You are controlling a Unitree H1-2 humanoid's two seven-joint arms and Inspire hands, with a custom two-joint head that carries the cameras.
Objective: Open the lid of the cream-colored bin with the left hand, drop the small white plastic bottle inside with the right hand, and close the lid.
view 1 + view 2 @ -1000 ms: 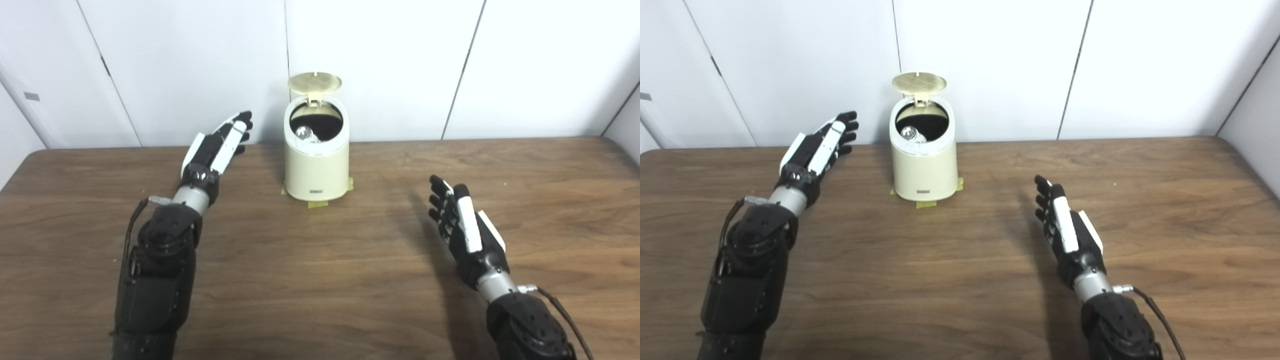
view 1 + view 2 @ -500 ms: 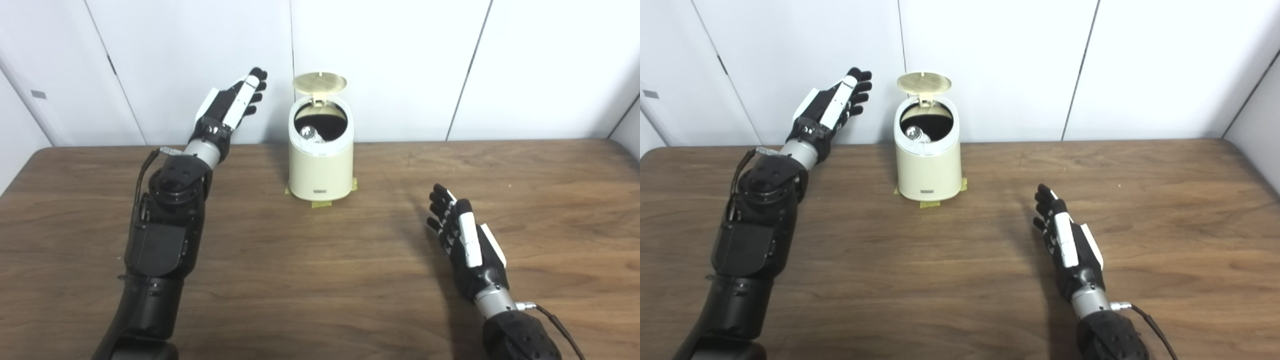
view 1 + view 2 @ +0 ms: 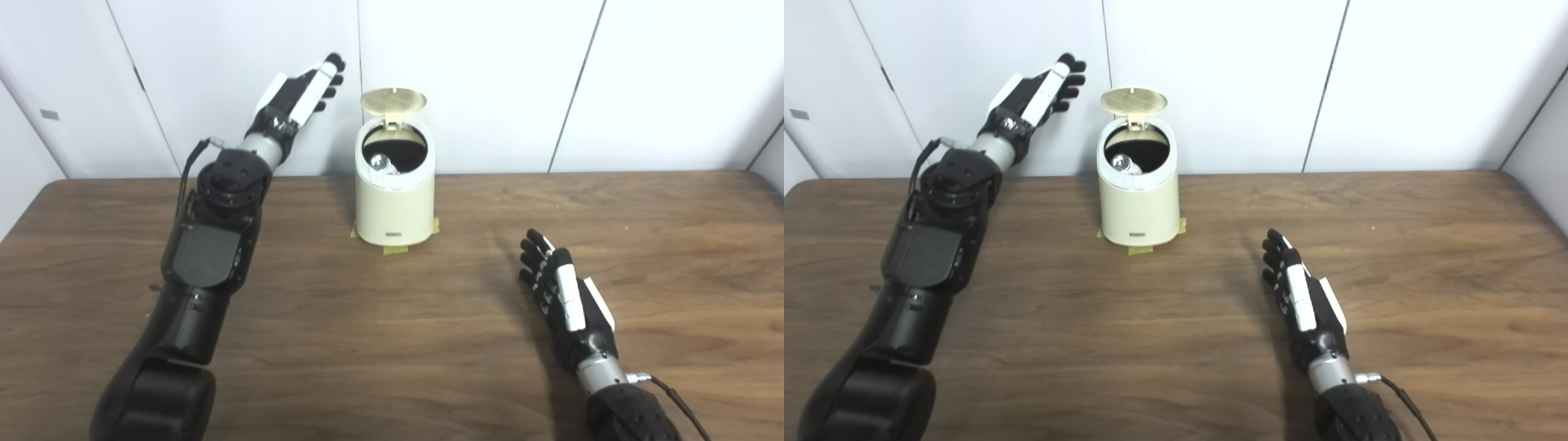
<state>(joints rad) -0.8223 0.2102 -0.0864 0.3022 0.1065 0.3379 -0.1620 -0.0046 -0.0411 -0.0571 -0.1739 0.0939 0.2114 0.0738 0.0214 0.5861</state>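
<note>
We are seeing the left robot hand (image 3: 298,97) reaching up in the air with its fingers spread and straight, grasping nothing. It is hanging to the left of the cream-colored bin (image 3: 395,199), level with the bin's raised lid (image 3: 393,101) and a little apart from it, not touching. The right robot hand (image 3: 566,300) is lying low over the surface (image 3: 392,343), fingers stretched and apart, also released and empty; it is sitting well in front of the bin and off to its right.

The bin is standing upright near the far edge of the surface, just in front of the white wall (image 3: 490,73), with bits of yellow tape (image 3: 392,249) showing at its base. Its lid is standing open, tilted back on the hinge at the rear of the rim. Inside the dark opening we are seeing the small white plastic bottle (image 3: 380,164), resting against the left inner side of the bin. The bottle is sitting below and to the right of the left robot hand, and well apart from the right one.
</note>
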